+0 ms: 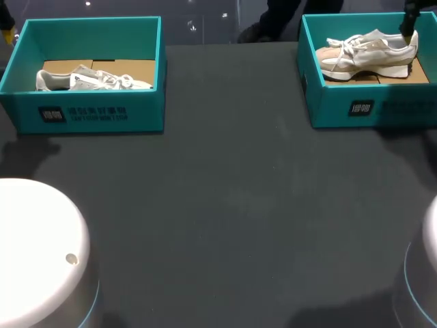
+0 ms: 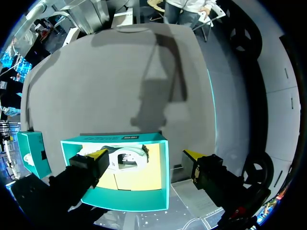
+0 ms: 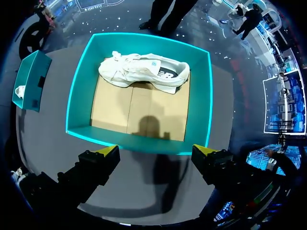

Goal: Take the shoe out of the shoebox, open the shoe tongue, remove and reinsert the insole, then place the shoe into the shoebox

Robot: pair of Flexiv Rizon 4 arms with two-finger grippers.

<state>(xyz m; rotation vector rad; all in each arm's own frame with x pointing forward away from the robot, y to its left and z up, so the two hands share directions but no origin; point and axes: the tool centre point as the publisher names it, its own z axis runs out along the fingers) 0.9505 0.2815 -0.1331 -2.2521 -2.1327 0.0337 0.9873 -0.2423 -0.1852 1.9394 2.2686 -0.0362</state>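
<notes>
Your right gripper (image 3: 156,151) hangs released; the shoe (image 3: 144,72) ahead looks light and floppy, so pinch its firmer heel collar.

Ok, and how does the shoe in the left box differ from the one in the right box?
The left shoe looks grey-white; the right shoe is cream with tan panels. The left shoe sits against the near wall of the left box, partly hidden behind it in the head view; the right shoe lies farther back in the right box, in full view. Both are laced sneakers in open teal boxes.
</notes>
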